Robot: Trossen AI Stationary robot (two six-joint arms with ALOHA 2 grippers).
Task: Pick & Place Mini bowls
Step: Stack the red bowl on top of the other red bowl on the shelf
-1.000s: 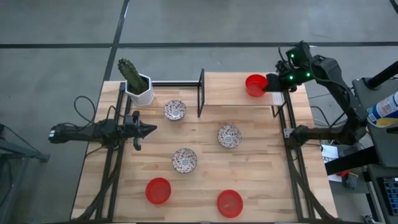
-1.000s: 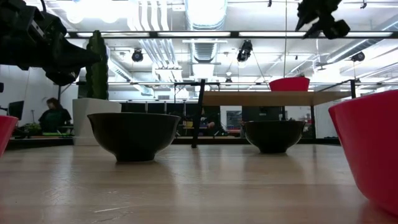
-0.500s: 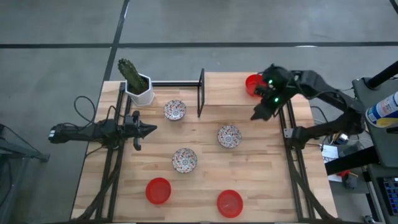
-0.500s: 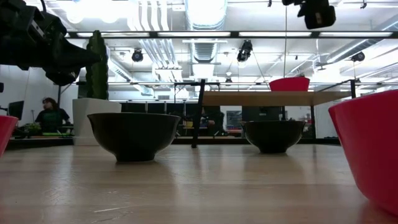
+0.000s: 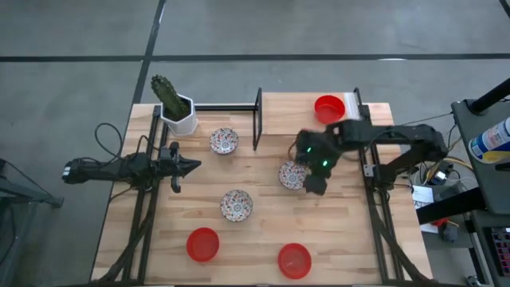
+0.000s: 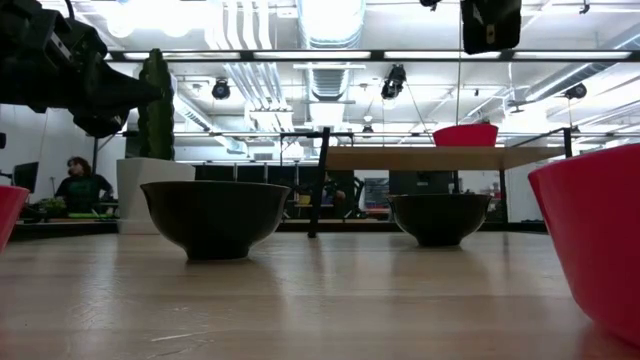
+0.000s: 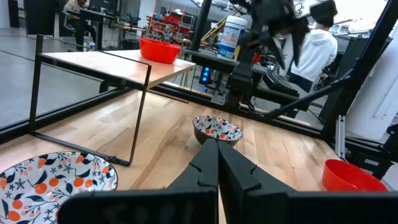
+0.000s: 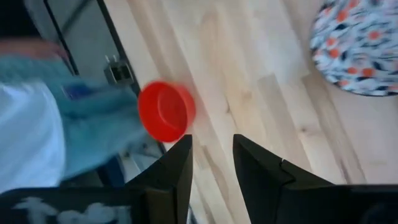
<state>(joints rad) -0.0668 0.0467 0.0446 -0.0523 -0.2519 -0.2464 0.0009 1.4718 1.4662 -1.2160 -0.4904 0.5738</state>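
Observation:
Three floral mini bowls stand on the table: one at the middle right (image 5: 292,174), one nearer (image 5: 237,205), one toward the far side (image 5: 224,141). Two red bowls sit near the front edge (image 5: 202,244) (image 5: 294,260). A third red bowl (image 5: 327,108) rests on the raised wooden shelf at the far right. My right gripper (image 5: 313,185) (image 8: 212,163) hangs open and empty, well above the table, just right of the middle-right floral bowl (image 8: 360,50). My left gripper (image 5: 190,166) (image 7: 217,158) waits shut at the table's left.
A white hexagonal pot with a green cactus (image 5: 177,110) stands at the far left corner. A black metal frame (image 5: 256,118) holds the shelf (image 5: 358,112) above the far side. Bare wood lies between the bowls. People sit in the room behind.
My right gripper has swung away from the red bowl on the shelf, toward the table's middle and near side, and turned so that it points down beside the middle-right floral bowl. The red bowl has stayed on the shelf.

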